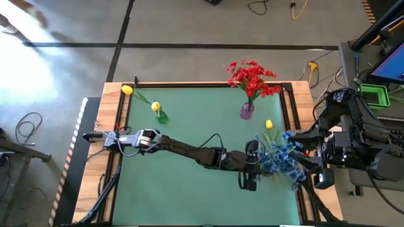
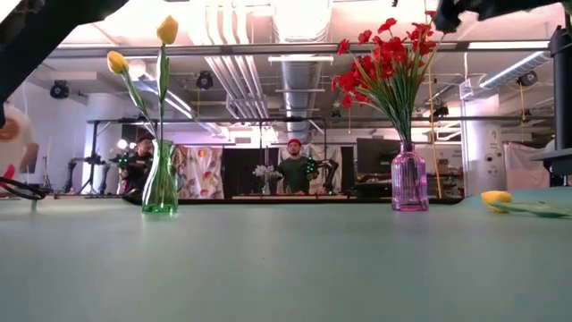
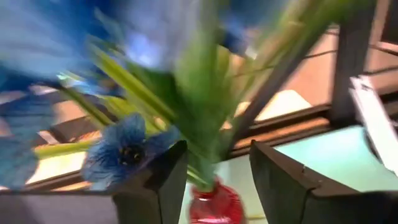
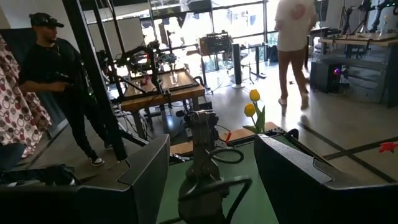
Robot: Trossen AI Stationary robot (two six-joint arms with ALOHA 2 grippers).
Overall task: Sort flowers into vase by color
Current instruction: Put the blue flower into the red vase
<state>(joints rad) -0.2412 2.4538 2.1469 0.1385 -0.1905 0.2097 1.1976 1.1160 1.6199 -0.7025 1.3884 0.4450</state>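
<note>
The blue flowers (image 1: 284, 157) stand in a small red vase (image 3: 214, 205) near the table's right edge. My left gripper (image 3: 217, 180) reaches across the table to them and is open, one finger on either side of the green stems (image 3: 199, 155) just above the vase. My right gripper (image 4: 211, 180) is open and empty, waiting at the right edge beside the blue bunch. Red flowers (image 1: 251, 79) stand in a purple vase (image 1: 246, 111). Two yellow tulips (image 2: 165, 31) stand in a green vase (image 2: 160, 183). One more yellow tulip (image 1: 269, 124) lies flat on the table. My left gripper has its open fingers (image 3: 168, 180) level on both sides of the blue flowers' stems, just above the red vase's neck. Whether either finger touches the stems, I cannot tell.
The green mat (image 1: 183, 195) has free room along its near side and its middle. The loose tulip (image 2: 496, 199) lies between the purple vase and the blue bunch. My left arm (image 1: 189, 150) stretches across the mat. People stand in the room beyond the table.
</note>
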